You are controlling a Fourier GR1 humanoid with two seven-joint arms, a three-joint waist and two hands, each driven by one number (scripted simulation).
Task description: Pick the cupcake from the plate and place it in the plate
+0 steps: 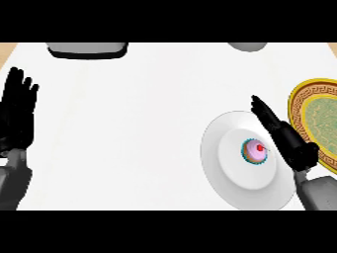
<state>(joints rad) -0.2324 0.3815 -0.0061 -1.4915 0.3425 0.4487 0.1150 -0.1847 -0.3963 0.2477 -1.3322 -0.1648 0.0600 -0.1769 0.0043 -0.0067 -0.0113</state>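
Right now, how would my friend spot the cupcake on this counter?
Look at the right side of the white counter, where a plain white plate lies beside a gold-rimmed green plate. The cupcake sits on the white one: small, pink, with a red cherry on top.

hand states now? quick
Left hand: open, resting, holds nothing.
Right hand: open, beside the pink-frosted cupcake on the white round plate, not gripping.

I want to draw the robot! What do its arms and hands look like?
The left hand and right hand are black, with slim fingers and a thumb. The left forearm and right forearm are smooth, rounded and grey. No cables show, but the left forearm has a small dark marking.
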